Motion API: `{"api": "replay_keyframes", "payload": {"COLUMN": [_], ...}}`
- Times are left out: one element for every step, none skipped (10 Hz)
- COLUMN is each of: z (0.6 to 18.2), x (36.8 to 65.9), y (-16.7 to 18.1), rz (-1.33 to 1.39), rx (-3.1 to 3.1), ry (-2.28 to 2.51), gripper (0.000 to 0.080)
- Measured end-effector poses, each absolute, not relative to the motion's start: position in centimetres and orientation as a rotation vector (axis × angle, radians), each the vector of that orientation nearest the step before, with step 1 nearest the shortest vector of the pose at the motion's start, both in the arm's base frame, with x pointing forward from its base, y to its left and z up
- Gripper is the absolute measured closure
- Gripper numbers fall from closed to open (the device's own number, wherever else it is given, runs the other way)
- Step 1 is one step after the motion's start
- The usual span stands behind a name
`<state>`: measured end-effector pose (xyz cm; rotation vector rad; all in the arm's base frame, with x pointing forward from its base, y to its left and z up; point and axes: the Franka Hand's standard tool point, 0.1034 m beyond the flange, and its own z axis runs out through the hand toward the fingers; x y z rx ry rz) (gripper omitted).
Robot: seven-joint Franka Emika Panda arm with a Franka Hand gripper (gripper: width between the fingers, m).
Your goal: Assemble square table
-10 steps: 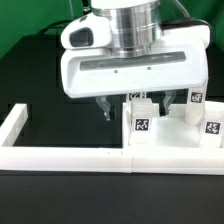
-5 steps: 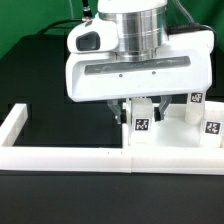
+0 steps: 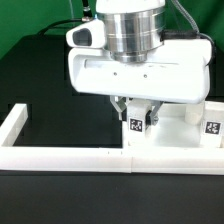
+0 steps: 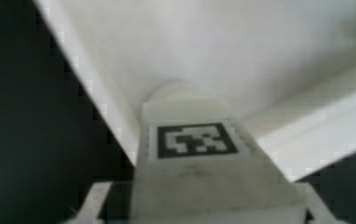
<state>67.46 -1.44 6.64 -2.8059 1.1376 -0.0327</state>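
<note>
The square table's white slab (image 3: pixel 180 142) lies at the exterior view's right, against the border wall. A white leg block (image 3: pixel 138 128) with a black-and-white tag stands on its near left part. My gripper (image 3: pixel 136 108) hangs right over that leg, its fingers (image 3: pixel 120 106) down on either side of the leg's top. In the wrist view the tagged leg (image 4: pixel 196 140) fills the space between the fingers (image 4: pixel 97 200). The jaws look closed on it. The slab (image 4: pixel 228 50) shows white behind. A second tagged leg (image 3: pixel 212 128) stands further right.
The long low white border wall (image 3: pixel 60 157) runs along the front and turns back at the exterior view's left (image 3: pixel 14 122). Black table surface (image 3: pixel 50 90) lies to the left of the slab.
My gripper has come down a little, its fingers still on either side of the leg. It now hides the tagged block at the back right.
</note>
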Motion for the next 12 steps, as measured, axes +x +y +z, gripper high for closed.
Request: {"api": "replay_keyframes", "payload": {"z": [6.61, 6.59, 6.55, 6.6, 6.57, 6.54, 6.55, 6.84, 7.14, 7.05, 7.02, 7.01], "x": [67.31, 67.22, 67.09, 67.01, 66.99, 66.99, 67.0, 66.8, 66.98, 66.94, 66.93, 66.93], "y": [-1.59, -1.54, -1.44, -1.35, -1.31, -1.32, -1.29, -1.18, -1.35, -1.48, -1.48, -1.51], "rz": [-0.02, 0.006, 0.016, 0.034, 0.039, 0.036, 0.028, 0.045, 0.034, 0.024, 0.015, 0.007], "rx": [-2.647, -2.484, -2.331, -2.268, -2.234, -2.255, -2.322, -2.584, -2.711, -2.757, -2.803, -2.835], "ry": [1.414, 1.651, 1.838, 1.919, 1.96, 1.936, 1.854, 1.514, 1.252, 1.151, 1.037, 0.946], "gripper": [0.0509, 0.0509, 0.0508, 0.0508, 0.0508, 0.0504, 0.0387, 0.0252, 0.0252, 0.017, 0.0154, 0.0154]}}
